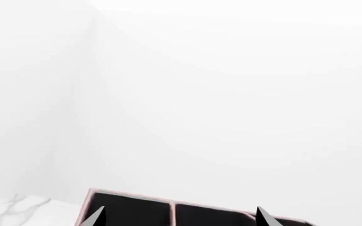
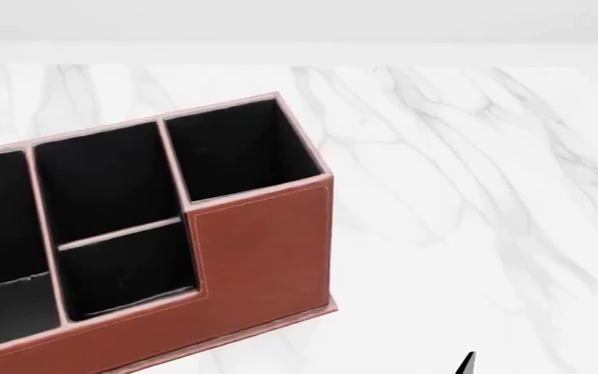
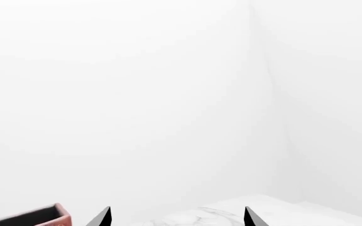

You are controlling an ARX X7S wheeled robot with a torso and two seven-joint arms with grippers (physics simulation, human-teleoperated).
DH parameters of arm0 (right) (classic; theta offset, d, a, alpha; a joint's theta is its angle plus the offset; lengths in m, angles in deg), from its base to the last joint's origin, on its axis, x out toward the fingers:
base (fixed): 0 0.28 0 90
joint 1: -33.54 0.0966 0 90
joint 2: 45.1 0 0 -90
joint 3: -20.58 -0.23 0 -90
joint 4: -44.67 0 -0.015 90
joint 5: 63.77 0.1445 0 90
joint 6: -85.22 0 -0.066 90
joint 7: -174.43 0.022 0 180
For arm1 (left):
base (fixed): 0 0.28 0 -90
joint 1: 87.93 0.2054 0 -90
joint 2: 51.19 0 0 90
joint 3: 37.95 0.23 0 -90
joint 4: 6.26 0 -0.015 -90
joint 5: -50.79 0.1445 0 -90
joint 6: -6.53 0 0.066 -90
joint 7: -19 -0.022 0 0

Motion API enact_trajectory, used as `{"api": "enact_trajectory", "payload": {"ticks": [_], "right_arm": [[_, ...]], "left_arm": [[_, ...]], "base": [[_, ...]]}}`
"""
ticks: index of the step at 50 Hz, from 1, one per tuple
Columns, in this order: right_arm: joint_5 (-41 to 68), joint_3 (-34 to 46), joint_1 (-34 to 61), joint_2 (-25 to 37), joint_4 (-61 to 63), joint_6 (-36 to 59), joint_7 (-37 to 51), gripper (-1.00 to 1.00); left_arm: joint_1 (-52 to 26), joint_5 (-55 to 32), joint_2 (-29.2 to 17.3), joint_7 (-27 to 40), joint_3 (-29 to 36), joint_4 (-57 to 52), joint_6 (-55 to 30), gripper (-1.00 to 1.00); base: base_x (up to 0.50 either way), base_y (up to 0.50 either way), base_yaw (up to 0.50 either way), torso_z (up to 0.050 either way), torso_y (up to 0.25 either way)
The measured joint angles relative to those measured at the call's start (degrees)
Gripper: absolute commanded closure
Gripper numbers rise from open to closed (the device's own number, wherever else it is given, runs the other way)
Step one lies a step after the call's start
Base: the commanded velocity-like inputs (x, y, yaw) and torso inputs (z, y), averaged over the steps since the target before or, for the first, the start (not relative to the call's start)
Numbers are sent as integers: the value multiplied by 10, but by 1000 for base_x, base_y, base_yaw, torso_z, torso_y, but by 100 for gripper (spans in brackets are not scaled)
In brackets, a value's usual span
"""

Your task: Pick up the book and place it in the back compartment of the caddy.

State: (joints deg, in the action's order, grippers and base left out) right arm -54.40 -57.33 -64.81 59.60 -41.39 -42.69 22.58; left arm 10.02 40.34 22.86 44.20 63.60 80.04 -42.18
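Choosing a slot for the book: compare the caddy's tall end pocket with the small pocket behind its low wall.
The tall pocket has high walls at the caddy's raised end; the small pocket sits behind the low wall. The tall pocket is roughly square; the small pocket is wide and short. Both are black-lined and look empty.

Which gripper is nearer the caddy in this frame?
Left. The left gripper hangs open just in front of the caddy, whose black pockets fill the gap between its fingertips. The right gripper, also open, sits off to the side above marble, the caddy's corner beyond one fingertip.
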Motion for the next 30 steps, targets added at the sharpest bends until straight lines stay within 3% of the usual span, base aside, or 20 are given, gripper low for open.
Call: {"api": "enact_trajectory", "payload": {"ticks": [30], "right_arm": [[-2,5,0,4,2,3,7,-100]], "left_arm": [[0,0,-3,4,3,0,2,-100]], "base": [[0,110,0,0,0]]}}
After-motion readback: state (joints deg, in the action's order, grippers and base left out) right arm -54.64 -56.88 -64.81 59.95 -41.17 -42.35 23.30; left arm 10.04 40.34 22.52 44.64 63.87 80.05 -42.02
